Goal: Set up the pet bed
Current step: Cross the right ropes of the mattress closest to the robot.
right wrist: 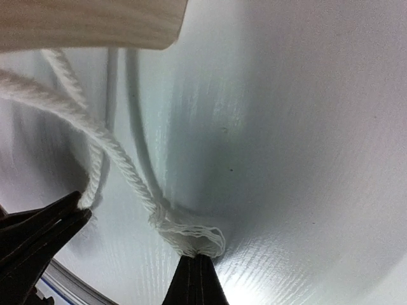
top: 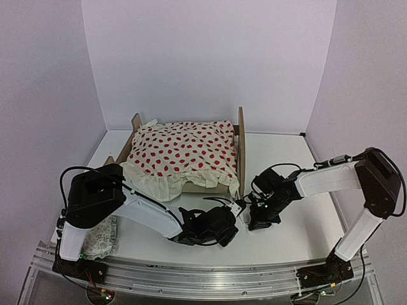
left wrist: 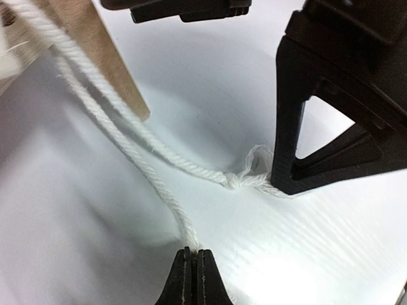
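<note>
Pet bed (top: 241, 146) sits at the far middle of the table (top: 280, 254), its wooden frame mostly hidden under a red-dotted blanket (top: 184, 149) whose ruffle hangs over the near side. Both arms reach low to the near right corner of the bed, tips close together just above the table. A white twisted cord (left wrist: 178, 216) runs down in two strands from a wooden board (right wrist: 82, 22) of the frame. Left jaws are fully closed, pinching one strand at their very tip. Right jaws are likewise closed, nipping the loose frayed end (right wrist: 191, 235) of the other strand, just past a small knot (left wrist: 233, 182). Judging by this, the step in hand is working the cord, tying or tightening it, though which I cannot tell. Risks from here: the right hold is on a few spread fibres only, so any pull may strip them out or let the end slip free. The left hold is also at the tip, so a sideways tug could roll the strand out. The bed looks light; a pull towards the near side would probably drag or turn the frame and shift the blanket. The two tips stand near enough that crossing paths could knock them together. The cord also passes the board's edge and may snag there.
</note>
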`<act>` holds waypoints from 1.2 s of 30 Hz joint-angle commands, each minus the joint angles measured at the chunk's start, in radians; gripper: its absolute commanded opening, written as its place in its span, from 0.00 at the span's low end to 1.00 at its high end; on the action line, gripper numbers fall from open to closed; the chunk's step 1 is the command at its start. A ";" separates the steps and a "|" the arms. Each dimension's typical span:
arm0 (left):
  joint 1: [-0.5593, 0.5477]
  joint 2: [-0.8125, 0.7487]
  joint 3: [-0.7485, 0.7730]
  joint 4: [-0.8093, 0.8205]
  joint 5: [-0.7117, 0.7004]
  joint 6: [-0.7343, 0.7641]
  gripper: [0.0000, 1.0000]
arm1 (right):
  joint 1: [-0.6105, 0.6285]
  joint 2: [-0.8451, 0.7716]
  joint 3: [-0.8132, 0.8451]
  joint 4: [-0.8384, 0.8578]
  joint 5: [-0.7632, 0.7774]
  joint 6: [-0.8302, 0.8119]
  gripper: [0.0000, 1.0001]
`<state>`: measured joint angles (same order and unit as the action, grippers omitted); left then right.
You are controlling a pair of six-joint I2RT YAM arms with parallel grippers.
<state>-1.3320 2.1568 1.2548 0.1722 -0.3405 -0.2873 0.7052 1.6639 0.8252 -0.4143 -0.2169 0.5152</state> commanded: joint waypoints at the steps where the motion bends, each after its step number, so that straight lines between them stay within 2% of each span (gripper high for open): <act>1: -0.004 -0.151 -0.055 0.004 0.023 -0.004 0.00 | -0.001 0.031 -0.018 0.038 -0.100 0.068 0.00; 17: 0.026 -0.242 -0.112 0.023 0.068 -0.064 0.00 | 0.009 -0.009 -0.014 0.149 -0.240 0.126 0.00; 19: 0.031 -0.245 -0.111 0.020 0.076 -0.052 0.00 | 0.008 -0.023 -0.023 0.147 -0.231 0.124 0.04; 23: 0.038 -0.245 -0.104 0.007 0.083 -0.045 0.00 | 0.008 -0.083 -0.045 0.144 -0.174 0.121 0.18; 25: 0.038 -0.250 -0.113 0.005 0.084 -0.053 0.00 | 0.007 -0.111 -0.045 0.145 -0.131 0.119 0.22; 31: 0.040 -0.278 -0.159 0.021 0.085 -0.083 0.00 | 0.007 -0.178 -0.040 0.175 0.045 0.099 0.22; 34: 0.039 -0.285 -0.181 0.030 0.088 -0.092 0.00 | 0.008 -0.200 -0.082 0.266 0.122 0.108 0.23; 36: 0.039 -0.290 -0.197 0.040 0.094 -0.100 0.00 | 0.007 -0.196 -0.116 0.349 0.129 0.125 0.27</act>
<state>-1.2949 1.9274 1.0849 0.1841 -0.2605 -0.3633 0.7074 1.4916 0.7637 -0.2096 -0.1908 0.6299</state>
